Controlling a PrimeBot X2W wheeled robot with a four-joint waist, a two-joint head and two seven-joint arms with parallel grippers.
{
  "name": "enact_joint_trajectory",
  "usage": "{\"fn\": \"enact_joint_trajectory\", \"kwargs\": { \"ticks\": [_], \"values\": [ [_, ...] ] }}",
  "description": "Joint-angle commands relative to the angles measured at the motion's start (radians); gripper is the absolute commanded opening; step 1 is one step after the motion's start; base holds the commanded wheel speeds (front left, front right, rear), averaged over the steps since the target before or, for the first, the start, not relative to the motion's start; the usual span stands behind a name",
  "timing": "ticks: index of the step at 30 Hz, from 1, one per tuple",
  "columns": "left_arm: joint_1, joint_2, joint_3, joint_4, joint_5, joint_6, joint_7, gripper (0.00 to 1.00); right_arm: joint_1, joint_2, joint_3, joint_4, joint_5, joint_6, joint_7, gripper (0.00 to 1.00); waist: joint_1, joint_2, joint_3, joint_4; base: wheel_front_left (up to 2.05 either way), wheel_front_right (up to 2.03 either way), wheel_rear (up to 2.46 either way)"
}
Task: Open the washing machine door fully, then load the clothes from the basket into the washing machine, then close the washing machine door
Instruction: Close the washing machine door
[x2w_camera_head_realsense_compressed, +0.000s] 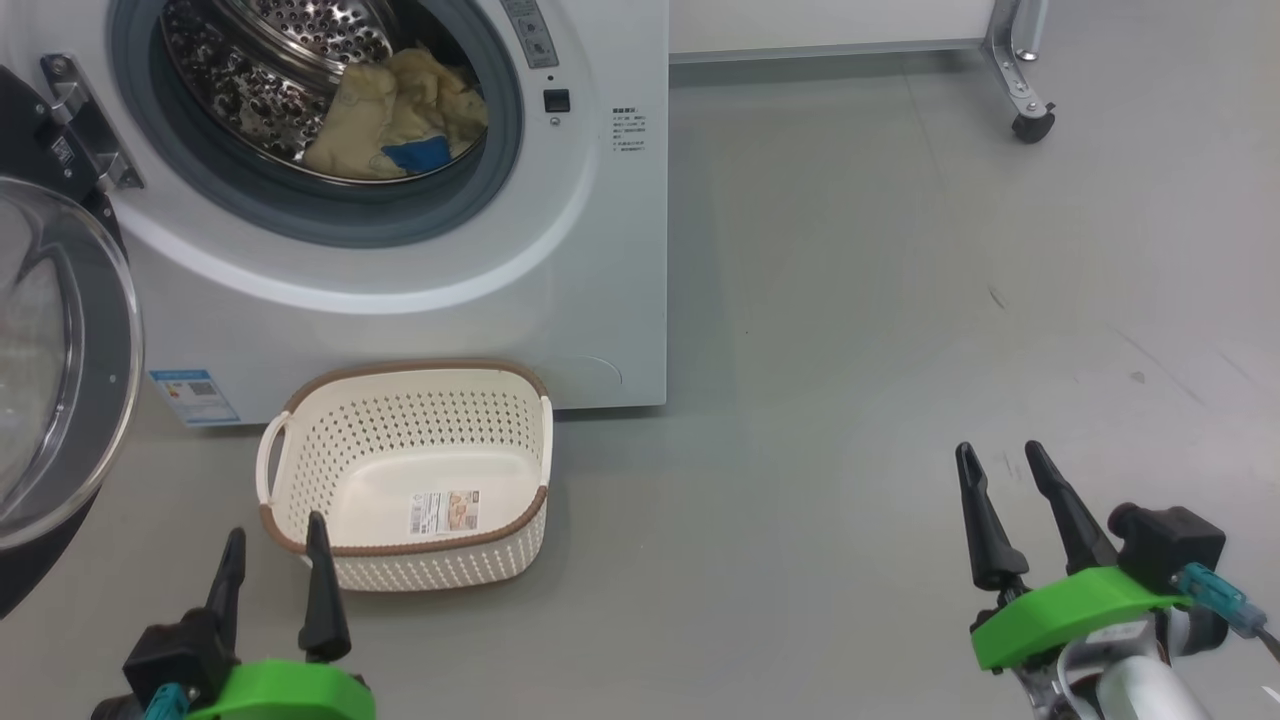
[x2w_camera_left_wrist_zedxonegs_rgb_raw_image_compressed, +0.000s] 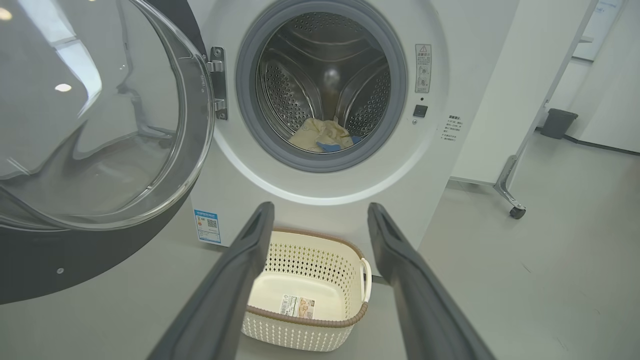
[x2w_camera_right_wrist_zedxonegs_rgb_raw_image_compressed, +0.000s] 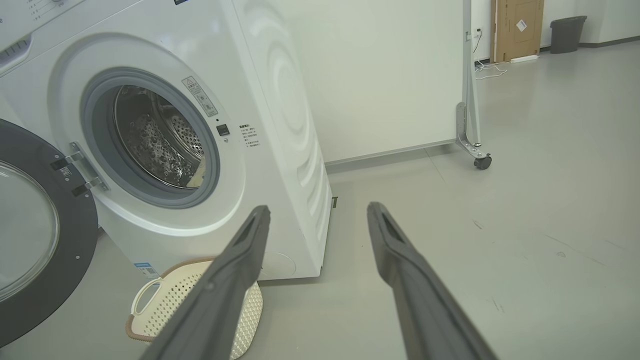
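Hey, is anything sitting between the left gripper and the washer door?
Nothing visible. The left gripper is open near the basket; only bare floor lies between it and the door on its left.

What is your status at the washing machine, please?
Left gripper, right gripper open, empty. Clothes in drum; basket empty. Door open, nothing seen blocking it.

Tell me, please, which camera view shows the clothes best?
The head view: the clothes lie close and large in the drum, yellow folds and a blue piece clear. The left wrist view shows the clothes smaller, deep in the drum. In the right wrist view a pale sliver peeks at the opening's edge.
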Motion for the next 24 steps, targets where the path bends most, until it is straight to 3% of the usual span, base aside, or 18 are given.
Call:
{"fn": "enact_joint_trajectory", "kwargs": {
  "ticks": [1, 9, 24],
  "values": [
    [-0.043, 0.006, 0.026, -0.026, 0.007, 0.002, -0.01, 1.0, -0.053, -0.005, 0.019, -0.028, -0.003, -0.003, -0.008, 1.0, 0.0, 0.0, 0.0, 0.003, 0.0, 0.0, 0.0],
    [-0.045, 0.006, 0.012, -0.023, 0.02, 0.005, -0.01, 1.0, -0.039, -0.002, 0.029, -0.034, -0.001, -0.003, -0.008, 1.0, 0.0, 0.0, -0.012, 0.072, 0.0, 0.0, 0.0],
    [-0.028, 0.027, 0.02, -0.031, 0.042, 0.005, -0.01, 1.0, -0.028, 0.011, 0.073, -0.042, 0.008, -0.003, -0.008, 1.0, 0.0, 0.0, -0.013, 0.371, 0.0, 0.0, 0.0]
  ]
}}
